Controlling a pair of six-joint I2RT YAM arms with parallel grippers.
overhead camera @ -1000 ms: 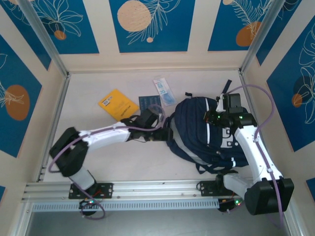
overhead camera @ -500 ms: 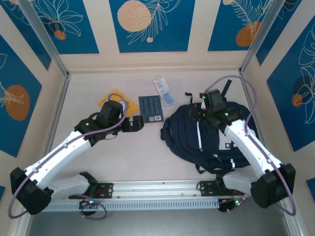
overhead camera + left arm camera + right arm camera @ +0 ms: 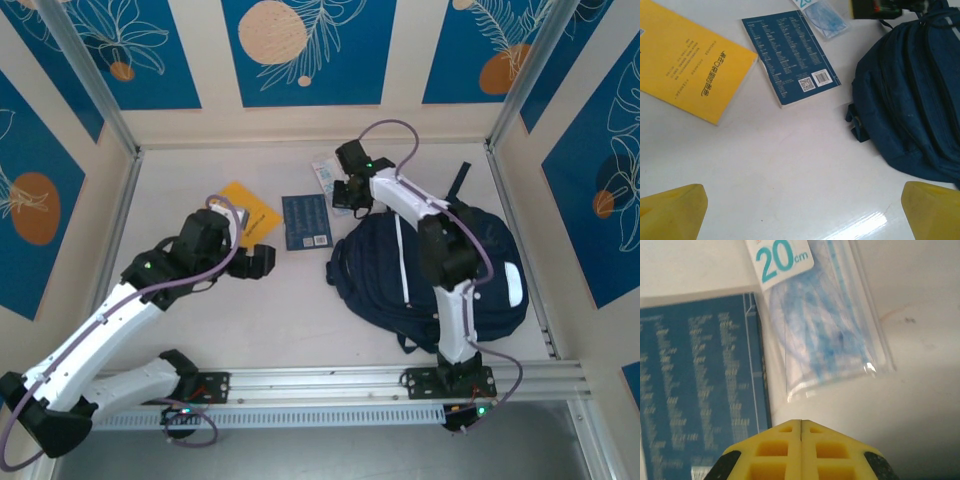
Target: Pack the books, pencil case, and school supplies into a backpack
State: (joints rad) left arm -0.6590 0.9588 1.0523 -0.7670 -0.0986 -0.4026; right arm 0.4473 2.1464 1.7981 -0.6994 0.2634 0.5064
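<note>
Top external view: the big dark blue backpack [image 3: 490, 270] lies on the white bench [image 3: 290, 320] at the 3 o'clock side. The books are out on the bench, not in the bag. A dark blue book [image 3: 306, 221] lies flat near the middle, at 9 o'clock of the backpack, with a small gap between them. A yellow book [image 3: 255, 208] lies at 9 o'clock of the dark blue book, and the left arm [image 3: 150, 290] covers part of it. A pale blue packet [image 3: 322, 168] lies at 1 o'clock of the dark blue book, near the back wall.

The left arm reaches in from 7 o'clock. The left jaws are at 7 o'clock of the dark blue book, over bare bench. In the left wrist view, the two yellow fingertips [image 3: 672, 212] sit far apart in the bottom corners. So the left jaws are wide open and hold nothing. The yellow book [image 3: 690, 65] is at 10 o'clock, the dark blue book [image 3: 790, 57] at 12 o'clock and the backpack [image 3: 910, 90] at 2 o'clock.

The right arm [image 3: 400, 200] bends over the backpack toward 11 o'clock. The right jaws are over the pale blue packet. In the right wrist view, the two yellow fingers [image 3: 775, 452] press tight together. So the right jaws are closed with nothing between them. The pale blue packet [image 3: 825, 335] is at 12 o'clock and the dark blue book [image 3: 700, 375] is just beside it at 9 o'clock.
</note>
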